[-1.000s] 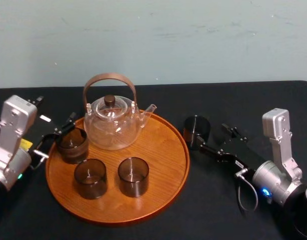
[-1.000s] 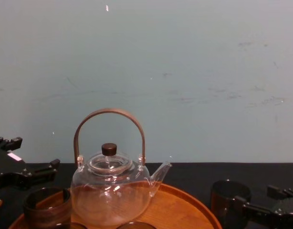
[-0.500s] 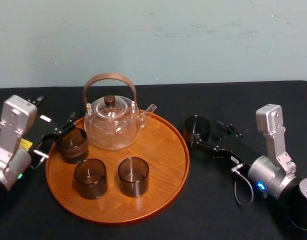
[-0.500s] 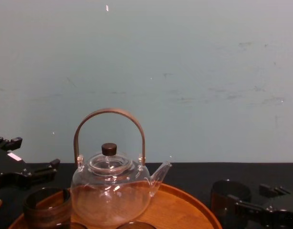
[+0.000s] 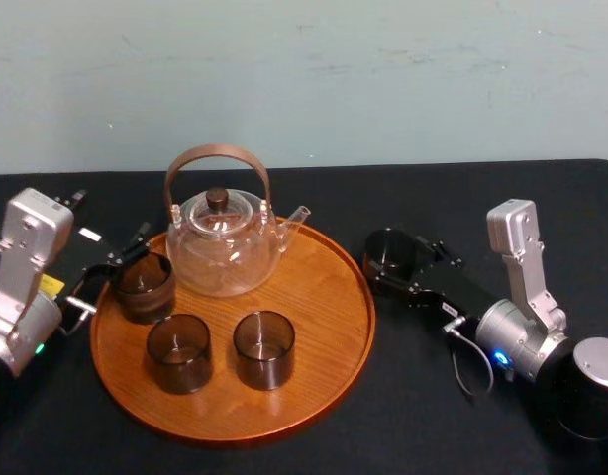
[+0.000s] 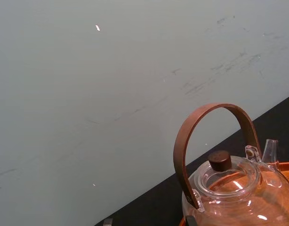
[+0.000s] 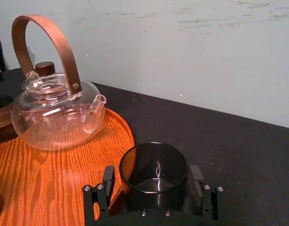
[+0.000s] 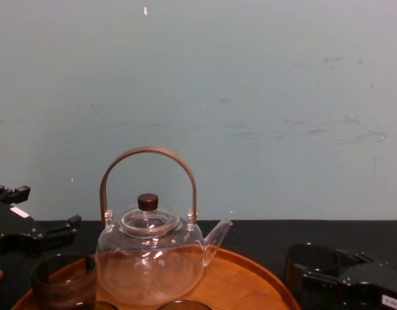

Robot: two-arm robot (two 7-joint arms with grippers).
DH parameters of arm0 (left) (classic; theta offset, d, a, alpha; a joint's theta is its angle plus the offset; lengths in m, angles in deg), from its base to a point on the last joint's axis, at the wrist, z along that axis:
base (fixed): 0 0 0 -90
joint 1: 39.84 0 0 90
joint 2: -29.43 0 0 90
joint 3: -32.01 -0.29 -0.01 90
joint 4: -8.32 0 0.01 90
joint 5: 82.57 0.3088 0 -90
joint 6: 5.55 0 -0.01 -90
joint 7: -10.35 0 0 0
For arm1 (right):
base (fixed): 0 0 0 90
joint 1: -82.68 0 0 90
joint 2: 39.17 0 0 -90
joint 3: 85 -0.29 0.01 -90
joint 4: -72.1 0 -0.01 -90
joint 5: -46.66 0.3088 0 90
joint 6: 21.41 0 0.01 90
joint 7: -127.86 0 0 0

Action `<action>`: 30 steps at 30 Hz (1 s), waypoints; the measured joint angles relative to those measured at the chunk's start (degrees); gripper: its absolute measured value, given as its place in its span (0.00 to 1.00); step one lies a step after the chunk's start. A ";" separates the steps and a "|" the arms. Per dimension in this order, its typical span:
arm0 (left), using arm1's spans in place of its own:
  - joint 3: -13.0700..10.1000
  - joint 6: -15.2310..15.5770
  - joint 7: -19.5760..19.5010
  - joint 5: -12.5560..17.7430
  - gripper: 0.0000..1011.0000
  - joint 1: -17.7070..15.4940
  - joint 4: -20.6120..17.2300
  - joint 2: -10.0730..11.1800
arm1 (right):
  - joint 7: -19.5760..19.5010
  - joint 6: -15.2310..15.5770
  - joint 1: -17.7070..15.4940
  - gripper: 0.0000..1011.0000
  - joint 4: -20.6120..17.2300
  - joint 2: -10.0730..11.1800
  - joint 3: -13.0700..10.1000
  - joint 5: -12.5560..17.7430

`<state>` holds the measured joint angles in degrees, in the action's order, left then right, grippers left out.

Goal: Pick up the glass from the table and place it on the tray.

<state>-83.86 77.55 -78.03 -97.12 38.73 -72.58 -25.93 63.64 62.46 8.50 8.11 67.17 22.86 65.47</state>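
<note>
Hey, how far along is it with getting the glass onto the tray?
Done: three glasses sit on the tray. In hand: the right claw is open around the last glass, which stands on the table beside the tray. To do: close, lift and set it on the tray. The left claw sits at the tray's left edge.

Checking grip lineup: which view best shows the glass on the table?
The right wrist view: the glass sits between the open fingers of the right gripper. The head view shows it small beside the tray; the chest view, its side, partly behind the gripper. The left gripper hangs at the tray's left.
</note>
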 joint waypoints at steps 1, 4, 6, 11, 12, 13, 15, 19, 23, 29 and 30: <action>0.00 0.00 0.00 0.00 0.99 0.00 0.00 0.00 | 0.20 -0.18 0.43 0.99 0.62 -0.20 0.13 0.00; 0.00 0.00 0.00 0.00 0.99 0.00 0.00 0.00 | 0.39 -0.36 0.91 0.99 1.46 -0.42 0.29 -0.01; 0.00 0.00 0.00 0.00 0.99 0.00 0.00 0.00 | 0.54 -0.53 1.43 0.99 2.32 -0.64 0.45 -0.05; 0.00 0.00 0.00 0.00 0.99 0.00 0.00 0.00 | 0.73 -0.75 2.27 0.99 3.65 -0.94 0.79 -0.38; 0.00 0.00 0.00 0.00 0.99 0.00 0.00 0.00 | 0.76 -0.77 2.36 0.99 3.78 -0.95 0.82 -0.41; 0.00 0.00 0.00 0.00 0.99 0.00 0.00 0.00 | 0.79 -0.78 2.45 0.99 3.93 -0.98 0.85 -0.44; 0.00 0.00 0.00 0.00 0.99 0.00 0.00 0.00 | 0.81 -0.86 2.69 0.99 4.34 -1.08 0.91 -0.53; 0.00 0.00 0.00 0.00 0.99 0.00 0.00 0.00 | 0.75 -1.01 2.97 0.99 4.85 -1.20 0.97 -0.75; 0.00 0.00 0.00 0.00 0.99 0.00 0.00 0.00 | 0.74 -1.01 2.97 0.99 4.81 -1.18 0.96 -0.75; 0.00 0.00 0.00 0.00 0.99 0.00 0.00 0.00 | 0.72 -0.98 2.85 0.99 4.64 -1.14 0.91 -0.73; 0.00 0.00 0.00 0.00 0.99 0.00 0.00 0.00 | 0.71 -0.98 2.85 0.99 4.63 -1.13 0.91 -0.73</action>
<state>-83.85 77.55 -78.03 -97.12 38.73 -72.58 -25.93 64.35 61.49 11.35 12.74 66.03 23.77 64.74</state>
